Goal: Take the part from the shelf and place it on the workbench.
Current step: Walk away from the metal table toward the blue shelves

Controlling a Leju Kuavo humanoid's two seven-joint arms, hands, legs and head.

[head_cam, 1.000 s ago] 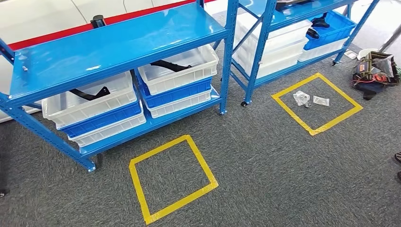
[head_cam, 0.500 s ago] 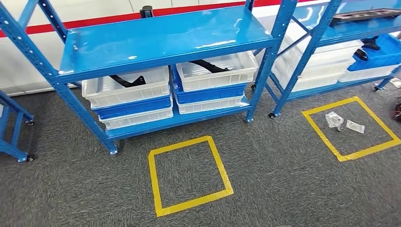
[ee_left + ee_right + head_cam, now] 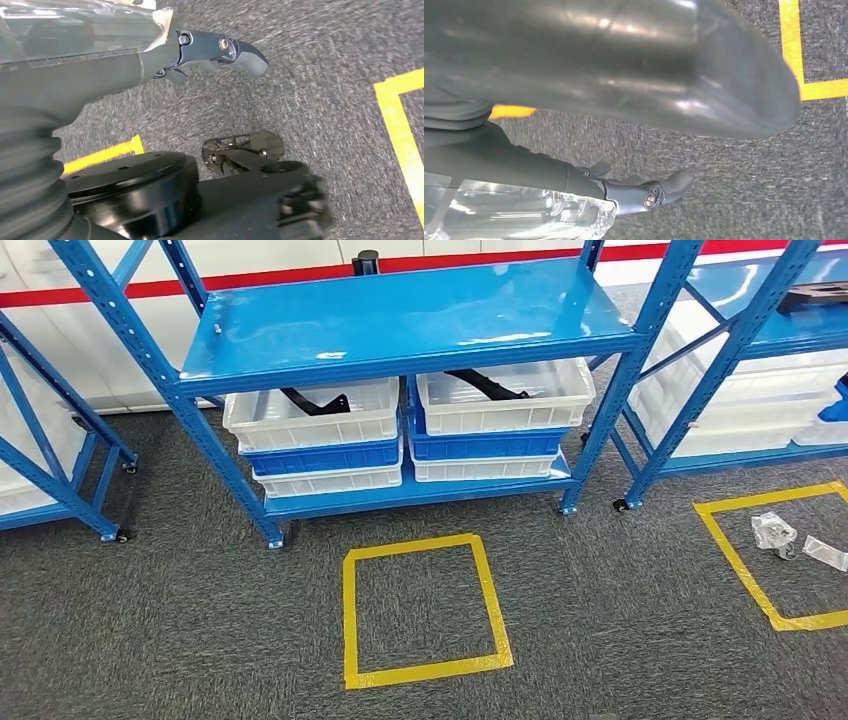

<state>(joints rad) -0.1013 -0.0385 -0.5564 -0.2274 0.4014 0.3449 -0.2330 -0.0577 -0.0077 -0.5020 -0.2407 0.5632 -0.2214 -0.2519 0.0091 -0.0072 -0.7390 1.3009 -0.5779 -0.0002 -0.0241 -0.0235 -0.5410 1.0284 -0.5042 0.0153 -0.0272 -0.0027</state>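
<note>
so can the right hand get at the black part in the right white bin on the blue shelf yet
Probably not yet. The right hand hangs low over the grey carpet, holding nothing, while the black part lies in the white plastic bin tucked under the blue metal shelf.

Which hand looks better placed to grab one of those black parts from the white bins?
Neither, really: the left hand and right hand both hang over the carpet, holding nothing. The shelf sits nearly centred ahead, one black part left, another right.
</note>
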